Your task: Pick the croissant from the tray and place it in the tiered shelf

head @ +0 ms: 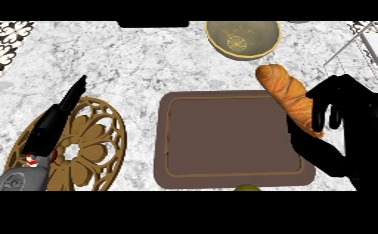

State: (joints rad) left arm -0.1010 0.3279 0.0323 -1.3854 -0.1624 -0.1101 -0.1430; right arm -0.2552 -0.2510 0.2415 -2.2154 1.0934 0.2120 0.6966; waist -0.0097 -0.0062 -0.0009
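Note:
The croissant [282, 92] is golden brown and long, and it lies slanted over the right rim of the brown tray [229, 138]. My right hand [336, 128] comes in from the lower right, its fingers and thumb curled round the croissant's lower end and hiding that end. The croissant's upper end sticks out past the tray's top right corner. Thin wire bars of the tiered shelf [353, 48] show at the top right edge. At the left, my left hand [57, 115] rests with straight fingers over a wooden trivet.
A carved round wooden trivet [92, 145] lies at the lower left. A round olive bowl [242, 39] stands at the back, above the tray. A small yellow-green object [247, 188] peeks in below the tray's front edge. Patterned tiles mark the top corners.

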